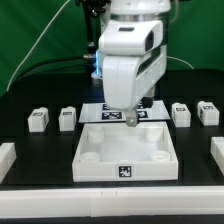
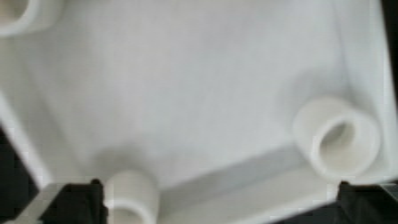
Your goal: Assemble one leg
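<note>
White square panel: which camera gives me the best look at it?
The exterior view: it shows nearly the whole panel, rim and front tag included. The wrist view is too close, showing only part of its surface and three round sockets.

White leg (image 1: 67, 117) lying on its side (tag showing).

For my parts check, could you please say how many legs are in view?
4. Beside the panel, at the exterior view's left, one leg and a second leg; at its right, a third leg and a fourth leg. The arm may hide more.
</note>
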Robot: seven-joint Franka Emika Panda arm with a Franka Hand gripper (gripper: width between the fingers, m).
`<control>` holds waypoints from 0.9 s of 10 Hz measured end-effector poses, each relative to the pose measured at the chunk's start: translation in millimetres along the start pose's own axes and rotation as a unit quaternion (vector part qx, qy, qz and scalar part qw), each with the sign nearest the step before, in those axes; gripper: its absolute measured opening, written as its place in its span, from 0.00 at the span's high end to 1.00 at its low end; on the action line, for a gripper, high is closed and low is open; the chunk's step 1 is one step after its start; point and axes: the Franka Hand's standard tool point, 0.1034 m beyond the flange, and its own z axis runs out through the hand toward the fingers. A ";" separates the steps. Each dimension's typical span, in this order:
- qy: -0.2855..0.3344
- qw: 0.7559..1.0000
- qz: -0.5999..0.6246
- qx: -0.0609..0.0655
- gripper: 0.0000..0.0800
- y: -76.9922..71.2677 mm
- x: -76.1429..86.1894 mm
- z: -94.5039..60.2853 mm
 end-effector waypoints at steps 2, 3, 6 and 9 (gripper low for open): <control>0.000 1.000 0.007 0.000 0.19 0.3 -0.1 0.2; 0.000 1.000 0.007 0.000 0.19 0.3 -0.4 0.3; 0.002 0.997 -0.083 -0.008 0.19 -6.5 -10.9 5.8; -0.002 0.981 -0.196 0.000 0.19 -35.9 -30.8 25.7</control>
